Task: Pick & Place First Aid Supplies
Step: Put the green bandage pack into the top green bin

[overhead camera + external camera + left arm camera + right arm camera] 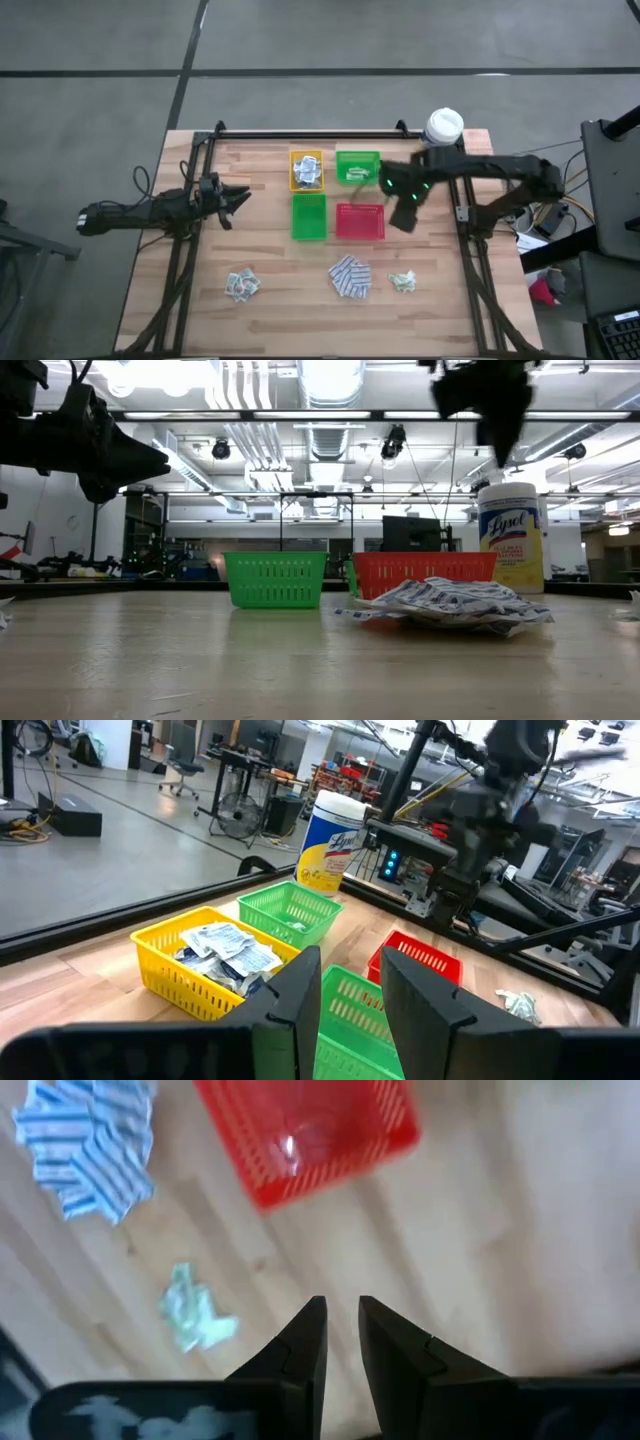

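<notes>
From above, the wooden worktop carries four small trays in a square: a yellow tray heaped with white-grey sachets, a green tray with a few pale pieces in it, a second green tray and a red tray. Nearer the front edge lie three loose heaps: white-grey packets on the left, blue-and-white patterned pads in the middle, pale green strips on the right. The left pincer hangs out at the left side, well apart from the trays; the right pincer is just beside the red tray's right edge, and a yellow canister with a white lid stands at the back right corner. The low view adds height: both arms hang well above the worktop, and the pile of patterned pads lies in front of the red tray, hiding its lower wall. The left wrist view shows the left pincer's fingers spread with a clear gap and nothing between them, pointing toward the nearer green tray. The right wrist view looks down on the red tray, pads and green strips; the right pincer's fingers stand slightly parted, gripping nothing.
</notes>
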### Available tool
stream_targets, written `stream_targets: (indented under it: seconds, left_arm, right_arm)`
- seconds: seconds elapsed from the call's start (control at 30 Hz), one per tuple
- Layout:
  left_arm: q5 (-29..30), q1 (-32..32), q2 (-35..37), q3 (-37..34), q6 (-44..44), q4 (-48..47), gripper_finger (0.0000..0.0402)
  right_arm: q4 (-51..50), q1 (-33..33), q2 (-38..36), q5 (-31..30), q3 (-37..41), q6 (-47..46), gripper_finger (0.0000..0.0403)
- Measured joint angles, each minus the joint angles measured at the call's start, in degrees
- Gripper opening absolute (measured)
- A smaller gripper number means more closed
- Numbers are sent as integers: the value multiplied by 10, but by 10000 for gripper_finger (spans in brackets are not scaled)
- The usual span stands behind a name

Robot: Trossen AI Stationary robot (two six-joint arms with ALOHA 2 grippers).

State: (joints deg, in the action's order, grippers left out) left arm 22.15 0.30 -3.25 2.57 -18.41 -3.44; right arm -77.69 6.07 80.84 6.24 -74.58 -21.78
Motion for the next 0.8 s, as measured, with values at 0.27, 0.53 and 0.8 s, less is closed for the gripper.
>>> stream_targets:
  seconds: [0.27, 0.53, 0.8]
  left_arm:
    - [0, 0, 0, 0, 6, 0, 108]
    - [0, 0, 0, 0, 6, 0, 108]
    - [0, 0, 0, 0, 6, 0, 108]
  right_arm:
    - [56, -115, -75, 19, 128, -230, 61]
    - [182, -183, -91, 76, 229, -349, 61]
    - [266, -237, -73, 78, 273, -426, 61]
